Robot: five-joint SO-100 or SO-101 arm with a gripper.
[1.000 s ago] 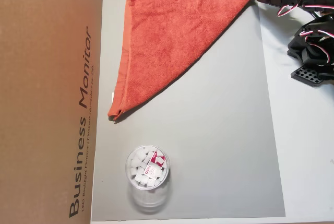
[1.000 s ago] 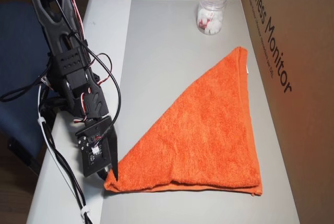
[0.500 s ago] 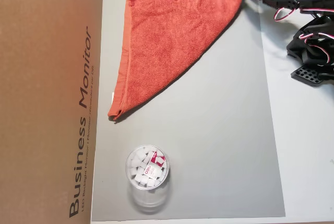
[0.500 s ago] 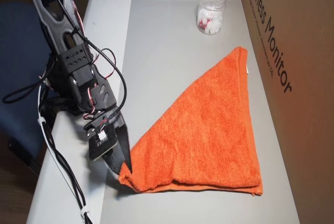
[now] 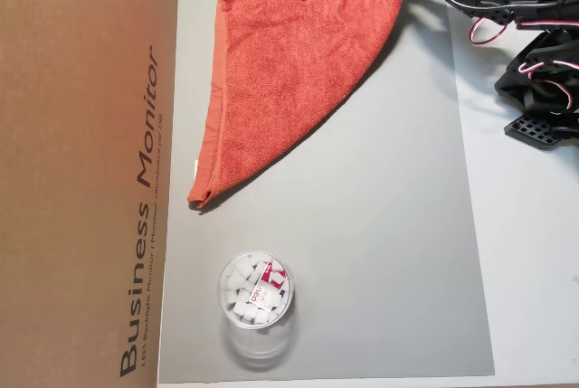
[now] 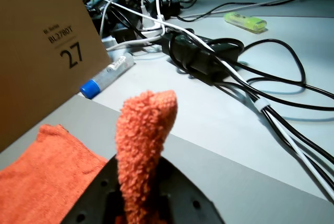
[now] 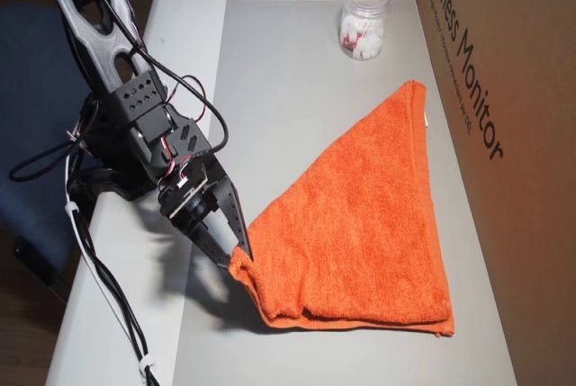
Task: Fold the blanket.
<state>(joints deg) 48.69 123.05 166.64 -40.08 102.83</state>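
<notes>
Cardboard box [image 5: 86, 162], printed "Business Monitor", walled off one long edge of the grey mat [image 5: 380, 252]; in an overhead view it ran down the left, and it likely served as a backstop to the work area.

The blanket [image 5: 289, 80] lay on the mat as a triangle, already doubled corner to corner, one hemmed side close along the box and its flat woven band [image 5: 215, 99] on that side. Most of it rested flat. The corner farthest from the box was off the mat, drawn up into a peak and tipped toward the cloth's middle, apparently so it could be carried across for a second fold.

Arm stood off the mat's edge, opposite the box. Gripper [image 7: 241, 258] was closed on that raised corner; the wrist view showed a tuft of terry [image 6: 143, 145] standing up between the black jaws, pinched tight with no gap visible. A grip at the very tip left the rest free to trail.

Clear jar [image 5: 256, 296] of small white pieces sat on the mat well apart from the blanket, beyond its far point, clear of the fold path.

Loose black and white cables [image 6: 245, 78] crossed the table behind.
</notes>
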